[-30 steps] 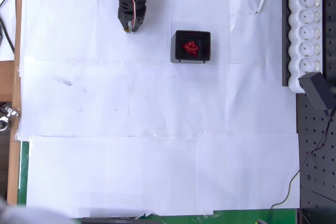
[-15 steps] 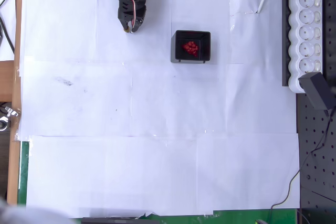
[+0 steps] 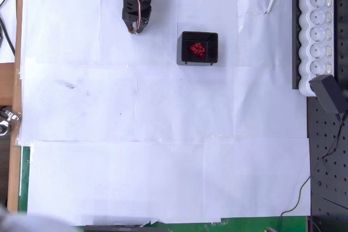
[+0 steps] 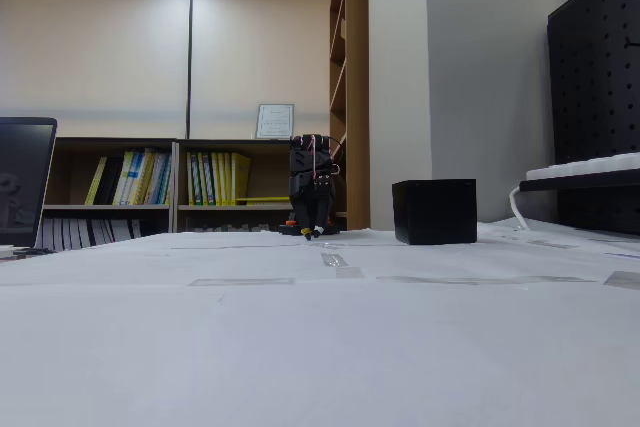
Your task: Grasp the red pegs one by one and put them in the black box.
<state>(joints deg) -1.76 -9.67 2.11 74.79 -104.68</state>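
Overhead, the gripper at twelve o'clock points down with its fingers pressed together, pinching nothing. At its three o'clock, apart, sits the square thin-walled black box, red pegs heaped inside on white paper.

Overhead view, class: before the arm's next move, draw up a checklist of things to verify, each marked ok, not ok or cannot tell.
1. Small dark-red round pegs clustered inside the small square black open-topped box: ok.
2. No pegs lying loose on the white paper-covered table: ok, none visible.
3. Exact peg count in the box: cannot tell, the cluster is too small.
4. Black two-finger gripper clear of the box, to its left in the overhead view: ok.
5. Gripper empty: cannot tell, its tips look closed with nothing red visible.
6. Box upright on the table: ok.
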